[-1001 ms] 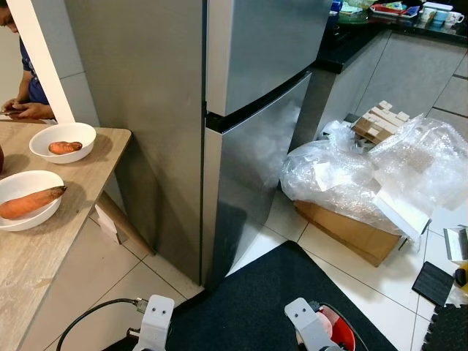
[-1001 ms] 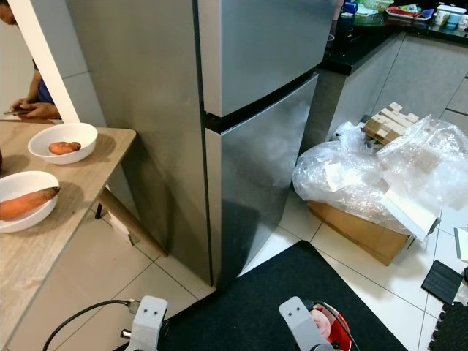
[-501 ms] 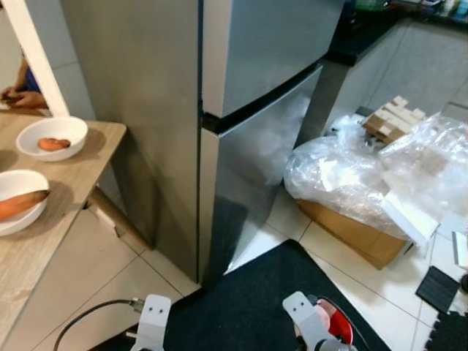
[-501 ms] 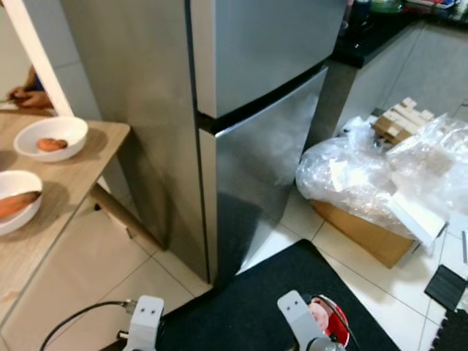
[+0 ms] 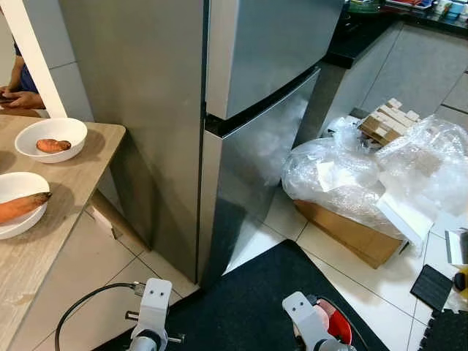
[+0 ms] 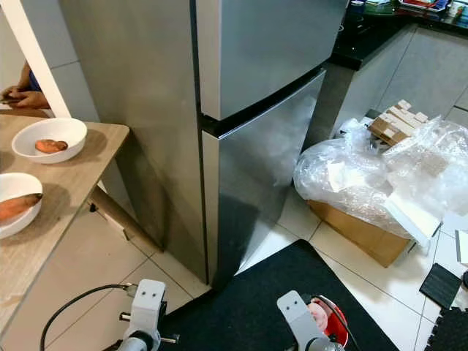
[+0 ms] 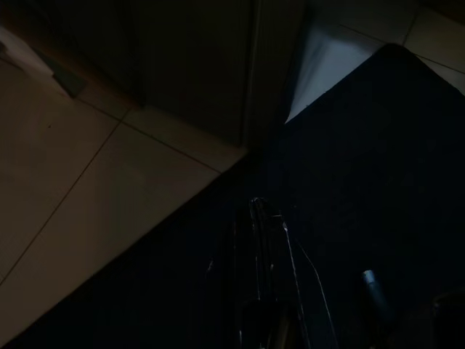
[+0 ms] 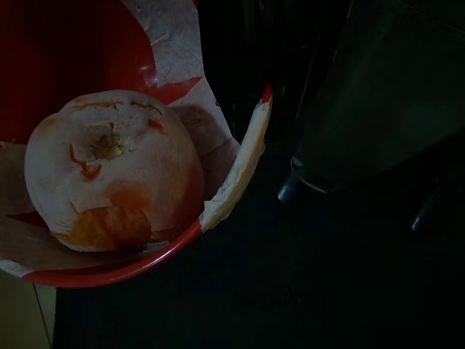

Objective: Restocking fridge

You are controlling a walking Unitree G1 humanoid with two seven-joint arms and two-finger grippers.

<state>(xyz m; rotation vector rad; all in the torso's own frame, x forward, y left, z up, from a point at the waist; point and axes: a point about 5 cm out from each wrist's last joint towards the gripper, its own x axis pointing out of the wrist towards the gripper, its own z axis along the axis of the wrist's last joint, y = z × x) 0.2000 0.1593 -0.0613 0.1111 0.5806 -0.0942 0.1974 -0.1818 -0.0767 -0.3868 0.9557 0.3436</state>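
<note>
Two closed steel doors of the fridge [image 5: 248, 110] face the robot in the left eye view, the upper above the lower, standing on the tiled floor beside a dark mat [image 5: 248, 307]. To the left, a wooden surface [image 5: 44, 248] carries two white bowls: the far bowl [image 5: 51, 139] holds a small orange root, the near bowl [image 5: 22, 205] a carrot [image 5: 22, 207]. A person's hand [image 5: 16, 99] shows past the surface's far edge. To the right of the fridge, crumpled plastic wrap [image 5: 365, 172] lies over a cardboard box [image 5: 351, 232]. The right eye view shows both arms low, the right one beside a red bowl [image 6: 325, 322]. The left wrist view is very dark; the left gripper [image 7: 258, 240] hangs over the mat's edge, and I cannot tell whether its fingers are released or clenched. In the right wrist view the right gripper [image 8: 247, 80] grasps the rim of the red bowl, paper-lined, with a pale, orange-streaked round fruit [image 8: 112, 171] inside.
</note>
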